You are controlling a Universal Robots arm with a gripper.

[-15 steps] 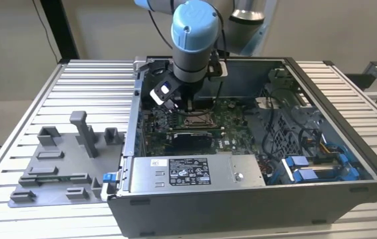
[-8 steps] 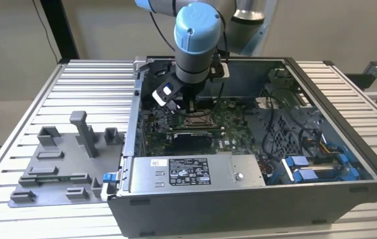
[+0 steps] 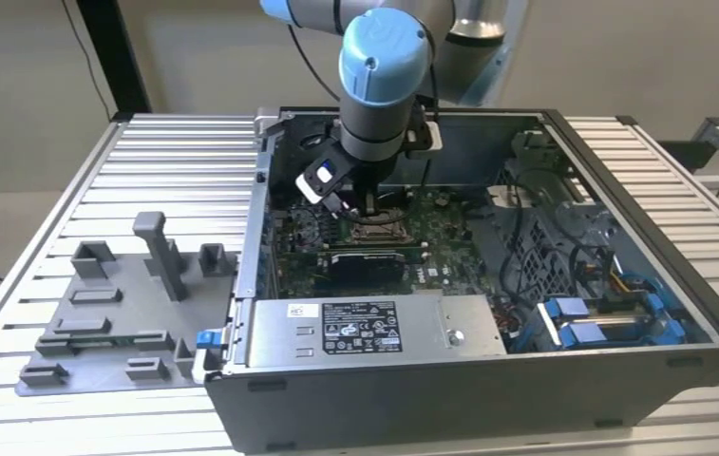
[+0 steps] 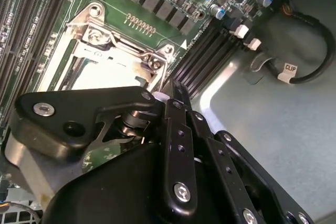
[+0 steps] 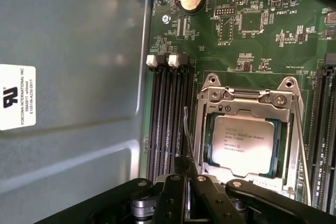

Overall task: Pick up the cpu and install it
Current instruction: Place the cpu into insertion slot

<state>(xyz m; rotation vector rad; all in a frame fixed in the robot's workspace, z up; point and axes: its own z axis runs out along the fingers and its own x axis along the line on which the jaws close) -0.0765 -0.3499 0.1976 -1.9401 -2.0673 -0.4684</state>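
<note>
The gripper point(image 3: 363, 203) was held low inside the computer case point(image 3: 461, 399), just above the socket frame point(image 5: 247, 100). It was closed, but whether it had hold of anything could not be told. In the first wrist view, the cpu point(image 5: 243, 144), a flat square chip with a pale silver printed top and thin green edge, was seen lying within that frame on the green motherboard point(image 5: 252, 40), beside the dark memory slots point(image 5: 168, 124).

Robotics lab or assembly test bench; ribbed aluminium worktable point(image 3: 169, 142); industrial robot arm point(image 3: 385, 57) reaching into opened computer case point(image 3: 461, 404); grey fixture blocks point(image 3: 93, 313) alongside; bare wall point(image 3: 207, 47) behind.
</note>
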